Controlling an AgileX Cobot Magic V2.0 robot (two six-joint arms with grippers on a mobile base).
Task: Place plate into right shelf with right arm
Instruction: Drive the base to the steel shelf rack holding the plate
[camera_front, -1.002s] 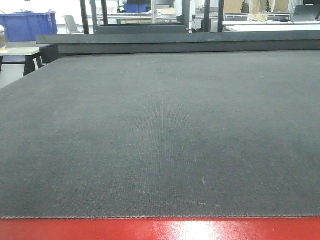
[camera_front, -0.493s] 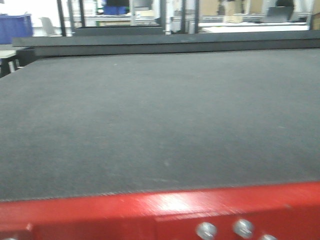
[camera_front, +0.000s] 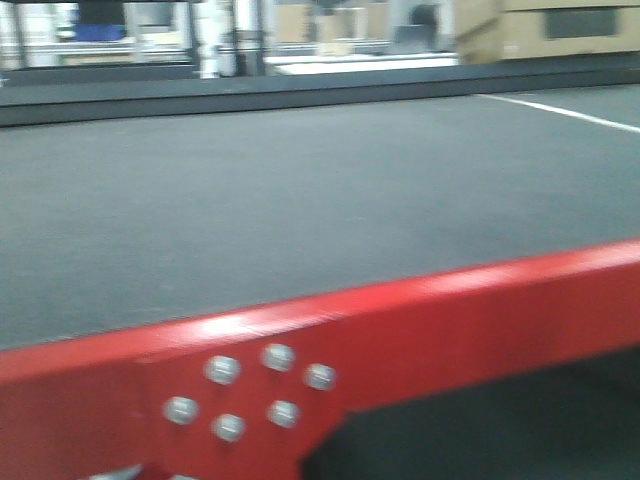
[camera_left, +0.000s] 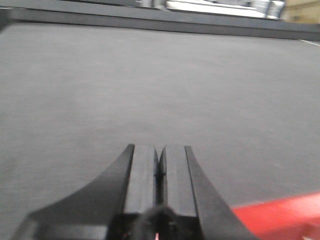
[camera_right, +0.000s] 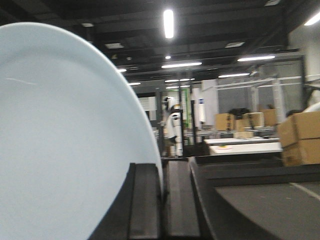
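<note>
Left gripper (camera_left: 159, 152): fingers pressed together with nothing between them, low over the desk (camera_left: 150, 75) mat. Red frame edge (camera_left: 280, 220) runs along the desk's near side. Right gripper (camera_right: 164, 175): fingers clenched on the rim of the plate (camera_right: 65, 140), which stands on edge above the desk. Cardboard boxes (camera_right: 300, 137) sit beyond the desk's far right.

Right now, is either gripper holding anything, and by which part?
The right gripper pinches the plate by its rim. The left gripper is shut, holding nothing.
</note>
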